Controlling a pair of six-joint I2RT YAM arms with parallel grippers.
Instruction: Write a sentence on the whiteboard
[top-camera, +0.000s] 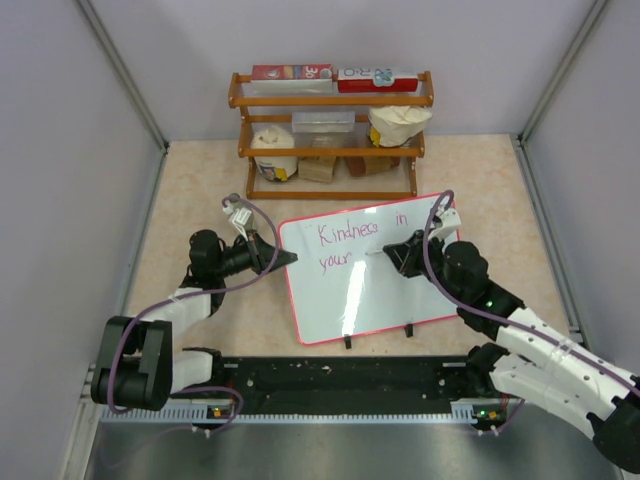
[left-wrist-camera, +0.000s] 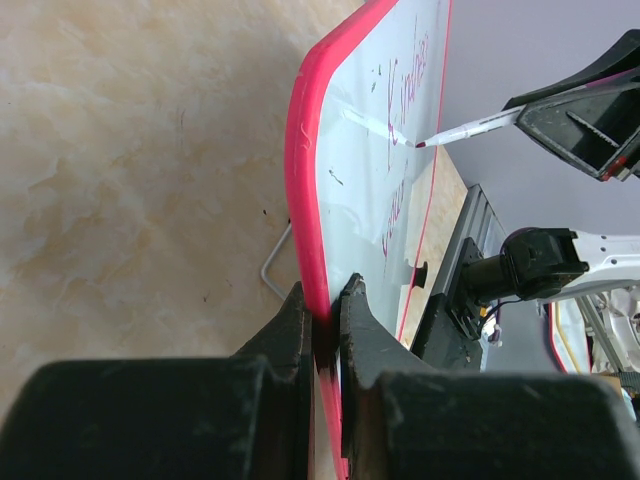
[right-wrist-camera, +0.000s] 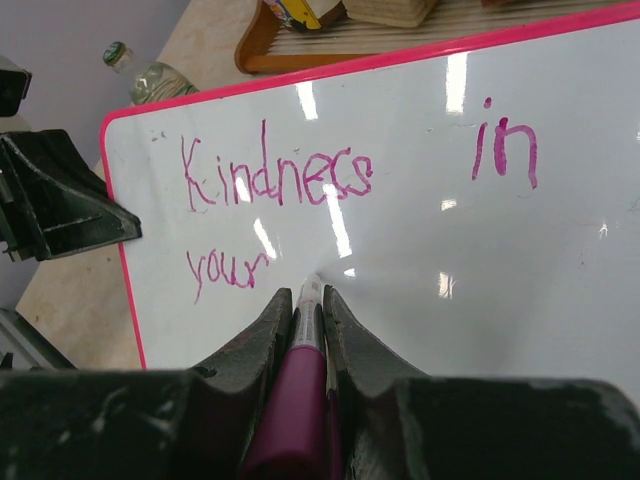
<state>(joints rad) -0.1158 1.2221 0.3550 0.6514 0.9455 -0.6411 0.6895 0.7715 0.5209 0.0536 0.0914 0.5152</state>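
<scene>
On the tan table (top-camera: 480, 190), in front of a wooden rack (top-camera: 330, 100) loaded with boxes and tubs: the whiteboard (top-camera: 400, 290), glossy white with a thin pink-red frame, set slightly askew between the two arms. Two small black feet (top-camera: 347, 342) at its near edge, toward the arm bases.

Across the upper part of the board, the sentence (top-camera: 350, 235) in thin magenta handwriting: "Kindness in" on the top line, "your" beneath it at the left.

Left claw (top-camera: 285, 255): closed tight on the board's left edge, one finger on the writing face and one behind it. Pink frame pinched between them, plain to see in the left wrist view.

Right claw (top-camera: 392, 255): clamped on a magenta marker (right-wrist-camera: 300, 400), fingers pressed to either side of the barrel. Marker tip down at the board surface, just right of "your" and below "Kindness". Bright streaks of lamp glare on the gloss around the tip.

Beyond the board's far left corner, in the right wrist view, a small clear bottle (right-wrist-camera: 150, 80) on the table.
</scene>
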